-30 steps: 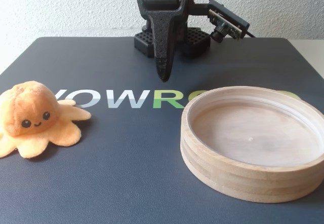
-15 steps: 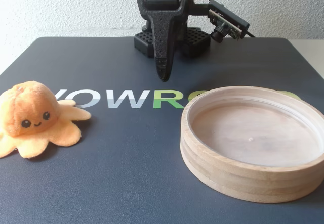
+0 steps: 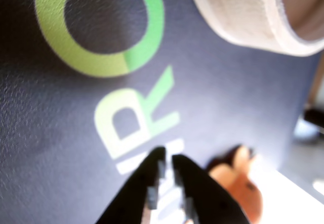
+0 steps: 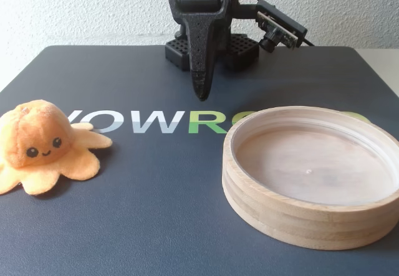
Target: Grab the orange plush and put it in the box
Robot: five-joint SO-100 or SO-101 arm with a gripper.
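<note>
The orange plush (image 4: 42, 148) is an octopus with black eyes and a smile, sitting on the dark mat at the left of the fixed view. The wrist view shows a blurred piece of it (image 3: 238, 186) at the bottom right, beside my fingers. The box (image 4: 312, 210) is a wide, shallow round wooden tray at the right, empty inside; its rim (image 3: 243, 19) shows at the wrist view's top right. My gripper (image 4: 203, 92) hangs above the mat's middle, well apart from both. It is shut (image 3: 165, 159), with only a thin slit between the black fingers and nothing held.
A dark mat (image 4: 156, 189) with white and green lettering (image 4: 156, 121) covers the table. The arm's black base (image 4: 212, 50) stands at the mat's far edge, with a small camera (image 4: 280, 33) on the wrist. A white wall lies behind.
</note>
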